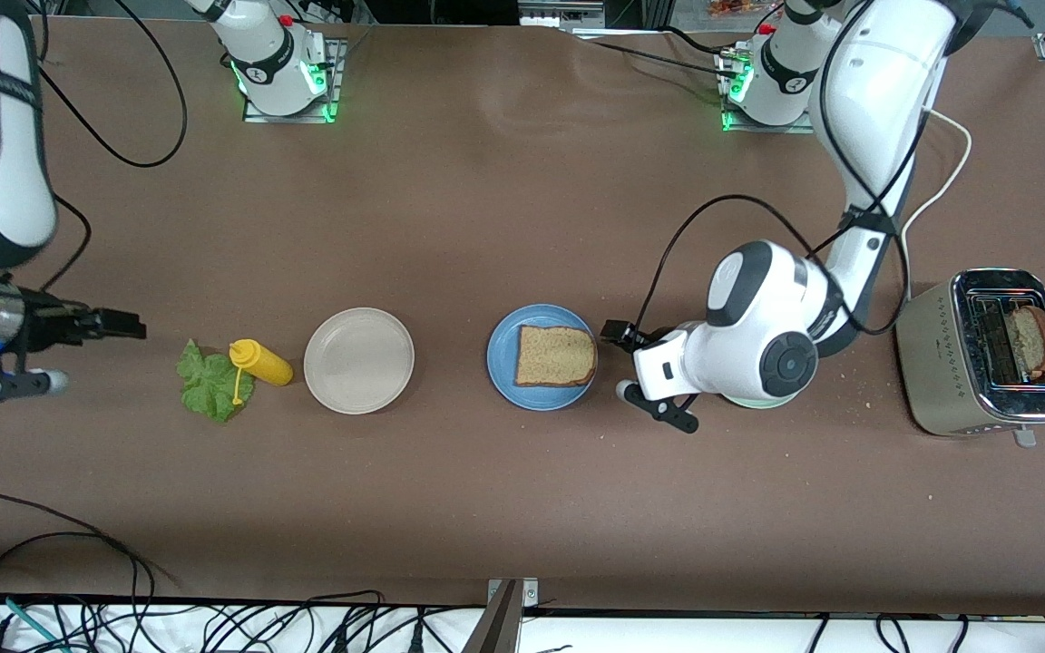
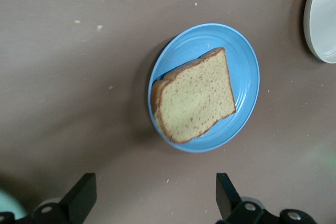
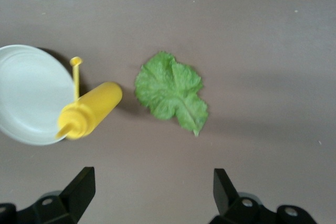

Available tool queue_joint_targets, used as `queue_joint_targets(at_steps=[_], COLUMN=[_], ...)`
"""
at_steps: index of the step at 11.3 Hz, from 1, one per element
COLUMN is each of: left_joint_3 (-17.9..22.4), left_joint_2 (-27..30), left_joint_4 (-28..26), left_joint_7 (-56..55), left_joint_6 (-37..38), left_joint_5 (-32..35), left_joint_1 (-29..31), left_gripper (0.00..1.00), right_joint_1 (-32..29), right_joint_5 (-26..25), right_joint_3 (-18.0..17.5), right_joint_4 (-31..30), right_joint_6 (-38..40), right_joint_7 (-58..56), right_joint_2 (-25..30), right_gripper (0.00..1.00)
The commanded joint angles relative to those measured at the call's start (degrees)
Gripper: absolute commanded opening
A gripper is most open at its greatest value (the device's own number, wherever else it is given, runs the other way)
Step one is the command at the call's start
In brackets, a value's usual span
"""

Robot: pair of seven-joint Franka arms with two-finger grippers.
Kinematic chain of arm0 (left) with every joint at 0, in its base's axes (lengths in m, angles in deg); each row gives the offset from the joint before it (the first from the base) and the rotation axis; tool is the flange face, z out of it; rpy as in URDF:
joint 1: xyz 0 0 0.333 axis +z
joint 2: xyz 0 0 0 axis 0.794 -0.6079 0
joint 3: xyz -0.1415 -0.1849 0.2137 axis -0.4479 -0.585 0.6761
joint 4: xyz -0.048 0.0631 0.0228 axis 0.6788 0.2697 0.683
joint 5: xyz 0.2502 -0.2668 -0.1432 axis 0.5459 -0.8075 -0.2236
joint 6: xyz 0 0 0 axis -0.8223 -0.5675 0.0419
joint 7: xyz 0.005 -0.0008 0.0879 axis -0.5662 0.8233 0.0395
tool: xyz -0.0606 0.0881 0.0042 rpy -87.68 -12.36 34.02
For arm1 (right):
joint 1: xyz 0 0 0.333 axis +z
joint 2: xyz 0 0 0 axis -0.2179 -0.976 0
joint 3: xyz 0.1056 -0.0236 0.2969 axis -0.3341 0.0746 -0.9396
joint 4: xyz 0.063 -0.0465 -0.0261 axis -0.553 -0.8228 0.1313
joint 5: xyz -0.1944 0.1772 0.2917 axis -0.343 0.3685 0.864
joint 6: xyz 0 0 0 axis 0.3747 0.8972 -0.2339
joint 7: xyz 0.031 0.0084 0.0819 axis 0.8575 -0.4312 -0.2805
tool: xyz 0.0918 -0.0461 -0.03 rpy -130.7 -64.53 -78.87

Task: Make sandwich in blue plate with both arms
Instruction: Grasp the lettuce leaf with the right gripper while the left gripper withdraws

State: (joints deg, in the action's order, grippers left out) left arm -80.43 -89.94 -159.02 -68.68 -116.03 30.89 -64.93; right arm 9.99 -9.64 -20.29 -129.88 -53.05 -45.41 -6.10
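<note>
Here, one bread slice (image 1: 555,355) is seen on the blue plate (image 1: 500,363), both grippers' jaws released, left gripper (image 1: 618,361) at the plate's three o'clock; the lettuce leaf (image 1: 208,383), at nine o'clock by the right gripper (image 1: 92,349), should be pinched lightly.

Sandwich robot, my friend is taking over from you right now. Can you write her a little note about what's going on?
Left gripper: jaws open, empty, beside the blue plate, toward the left arm's end.
Right gripper: jaws open, empty, near the lettuce leaf, toward the right arm's end.
Things: one bread slice lies on the blue plate. The lettuce lies on the table beside the yellow squeeze bottle. A second slice stands in the toaster.
Done: bottom slice placed.
Left: put the lettuce on it, then the toaster slice on top.
</note>
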Motion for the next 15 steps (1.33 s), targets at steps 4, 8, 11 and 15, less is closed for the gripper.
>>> queue_joint_targets(at_steps=[4,8,11,15], left_joint_3=[0.8,2.6,5.0,12.1], left_joint_2=[18.4,29.1,37.9,43.9], left_joint_4=[-2.1,-2.9,-11.7,-21.1], left_joint_7=[-9.3,-8.7,-8.6,-8.6], left_joint_6=[12.5,22.9,19.1,9.6], left_joint_5=[14.1,17.9,22.0,13.3], left_joint_1=[6.5,11.0,10.3,10.3], left_gripper=[1.00,1.00,1.00,1.00], right_joint_1=[0.0,0.0,0.3,0.3], right_joint_5=[-1.3,-0.7,-0.7,-0.8], right_joint_3=[-0.2,-0.3,-0.9,-0.9], right_joint_4=[-4.6,-6.7,-7.0,-7.0], right_joint_6=[-19.6,-28.6,-32.4,-32.8], right_joint_7=[-7.1,-7.1,-7.1,-8.7], right_joint_2=[-11.5,-16.0,-18.1,-18.4], right_gripper=[1.00,1.00,0.99,0.31])
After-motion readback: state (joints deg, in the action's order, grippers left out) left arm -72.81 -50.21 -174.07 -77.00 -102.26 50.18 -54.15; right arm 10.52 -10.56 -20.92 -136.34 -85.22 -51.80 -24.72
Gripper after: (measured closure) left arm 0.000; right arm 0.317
